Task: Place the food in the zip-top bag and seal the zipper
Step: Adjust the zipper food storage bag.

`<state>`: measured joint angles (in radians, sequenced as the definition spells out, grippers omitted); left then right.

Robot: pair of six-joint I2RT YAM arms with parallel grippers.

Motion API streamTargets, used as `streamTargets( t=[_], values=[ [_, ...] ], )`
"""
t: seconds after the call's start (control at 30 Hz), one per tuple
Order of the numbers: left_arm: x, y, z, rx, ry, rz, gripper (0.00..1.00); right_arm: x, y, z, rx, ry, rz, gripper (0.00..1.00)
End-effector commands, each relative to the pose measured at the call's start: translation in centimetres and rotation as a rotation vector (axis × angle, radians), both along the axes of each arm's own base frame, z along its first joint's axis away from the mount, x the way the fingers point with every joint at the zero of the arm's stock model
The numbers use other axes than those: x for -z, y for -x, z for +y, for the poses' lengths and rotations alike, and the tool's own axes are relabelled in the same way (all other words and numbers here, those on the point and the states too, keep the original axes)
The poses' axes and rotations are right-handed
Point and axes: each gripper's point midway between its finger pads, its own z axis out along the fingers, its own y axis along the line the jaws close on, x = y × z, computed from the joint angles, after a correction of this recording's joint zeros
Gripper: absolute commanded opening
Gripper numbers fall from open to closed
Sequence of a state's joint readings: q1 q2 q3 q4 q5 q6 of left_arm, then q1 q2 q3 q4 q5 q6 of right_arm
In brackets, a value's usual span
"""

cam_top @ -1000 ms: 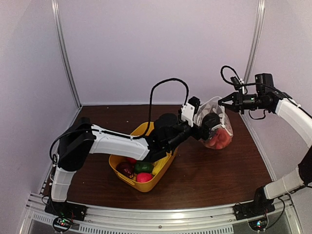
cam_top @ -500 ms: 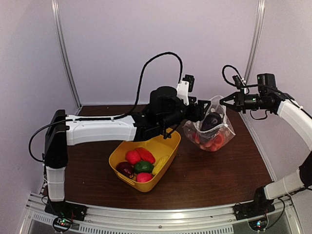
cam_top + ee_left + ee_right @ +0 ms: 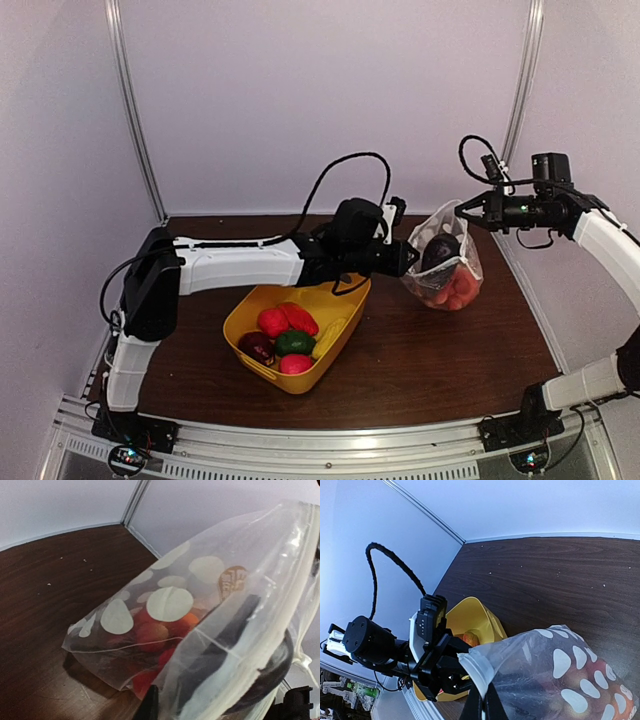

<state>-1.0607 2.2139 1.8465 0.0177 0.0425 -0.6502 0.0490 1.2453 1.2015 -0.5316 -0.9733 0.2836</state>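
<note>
The zip-top bag (image 3: pixel 447 268), clear with white dots, hangs over the table's back right. My right gripper (image 3: pixel 468 212) is shut on its top edge, its fingertips (image 3: pixel 481 707) pinching the rim. Inside lie red and orange food (image 3: pixel 152 635) and a dark purple piece (image 3: pixel 440 250). The zipper (image 3: pixel 250 672) runs along the open mouth. My left gripper (image 3: pixel 405 258) is at the mouth's left end, with one fingertip (image 3: pixel 150 705) beside the rim. How far its jaws stand apart does not show. More food (image 3: pixel 283 322) lies in the tub.
The yellow tub (image 3: pixel 345 300) stands on the brown table at centre, just under the left arm, holding red, green, dark purple and yellow pieces. White walls close the back and both sides. A black cable (image 3: pixel 345 175) loops above the left wrist.
My left gripper has drawn back out of the bag's mouth, risen, then dropped to the mouth's left end. A dark purple piece now lies in the bag. The right gripper kept its hold.
</note>
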Motion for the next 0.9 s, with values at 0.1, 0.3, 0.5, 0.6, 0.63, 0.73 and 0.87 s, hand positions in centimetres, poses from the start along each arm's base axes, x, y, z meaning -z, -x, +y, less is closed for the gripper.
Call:
streamTargets(
  t=[0.1, 0.3, 0.5, 0.6, 0.63, 0.73, 0.87],
  values=[
    [-12.3, 0.0, -1.5, 0.093, 0.206, 0.002, 0.0, -1.8, -0.5, -2.8, 0.082, 0.331, -0.249, 0.0],
    [-15.7, -0.2, -0.9, 0.116, 0.228, -0.042, 0.0, -3.0, -2.4, -8.8, 0.345, 0.643, -0.315, 0.0],
    [-11.2, -0.7, -1.2, 0.121, 0.168, 0.039, 0.0, -4.8, -1.6, -7.5, 0.319, 0.557, -0.361, 0.0],
    [-8.9, -3.4, -0.6, 0.046, 0.161, 0.124, 0.0, -4.6, -1.8, -6.0, 0.282, 0.589, -0.396, 0.0],
    [-10.7, -2.4, -1.3, 0.132, 0.227, 0.136, 0.0, -5.3, -1.0, -4.7, 0.215, 0.598, -0.401, 0.0],
    [-12.3, -3.4, -0.9, 0.015, 0.174, -0.035, 0.0, -9.2, 0.4, -4.7, 0.28, 0.529, -0.512, 0.0],
    [-15.1, -2.9, -1.3, 0.074, 0.251, -0.097, 0.0, -4.6, -0.8, -4.5, 0.213, 0.616, -0.397, 0.0]
  ],
)
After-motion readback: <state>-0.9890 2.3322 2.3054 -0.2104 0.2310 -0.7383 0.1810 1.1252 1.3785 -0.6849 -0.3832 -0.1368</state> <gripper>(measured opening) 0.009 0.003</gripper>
